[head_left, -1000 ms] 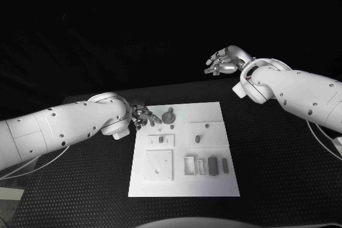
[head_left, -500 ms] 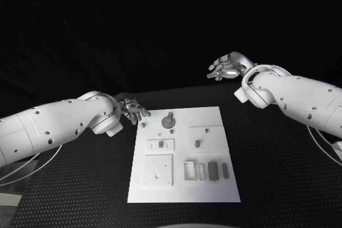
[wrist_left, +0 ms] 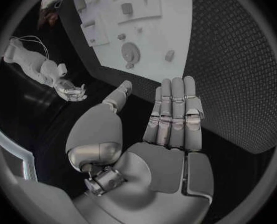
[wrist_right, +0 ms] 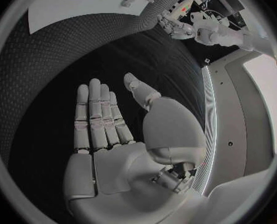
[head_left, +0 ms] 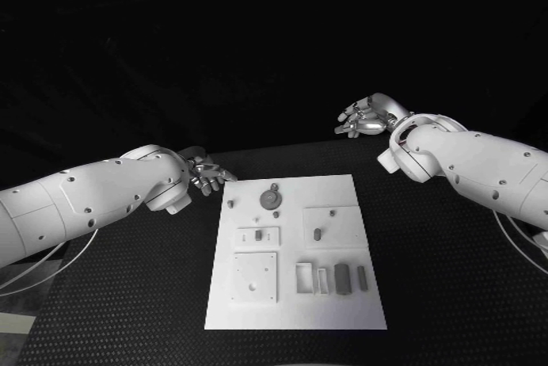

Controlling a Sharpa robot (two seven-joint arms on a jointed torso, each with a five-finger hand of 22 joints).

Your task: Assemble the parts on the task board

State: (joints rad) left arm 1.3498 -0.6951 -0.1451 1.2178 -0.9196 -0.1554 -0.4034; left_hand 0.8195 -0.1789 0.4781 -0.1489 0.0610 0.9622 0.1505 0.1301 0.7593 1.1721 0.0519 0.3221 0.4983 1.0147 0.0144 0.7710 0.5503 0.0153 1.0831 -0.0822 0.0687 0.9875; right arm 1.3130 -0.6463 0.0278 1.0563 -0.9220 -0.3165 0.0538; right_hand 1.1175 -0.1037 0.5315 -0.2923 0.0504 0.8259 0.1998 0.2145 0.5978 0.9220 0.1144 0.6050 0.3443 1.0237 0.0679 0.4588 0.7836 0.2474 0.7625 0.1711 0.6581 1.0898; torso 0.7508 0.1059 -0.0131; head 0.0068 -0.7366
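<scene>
Lying between both, task board (head_left: 294, 255), left robot hand (head_left: 207, 176) beside it, right robot hand (head_left: 366, 116) beyond, both spread, empty

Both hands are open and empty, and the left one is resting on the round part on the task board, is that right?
Not quite. The left hand is open and empty but hovers off the task board's far left corner, clear of the round part, as the head view shows. The right hand is open and empty too.
</scene>
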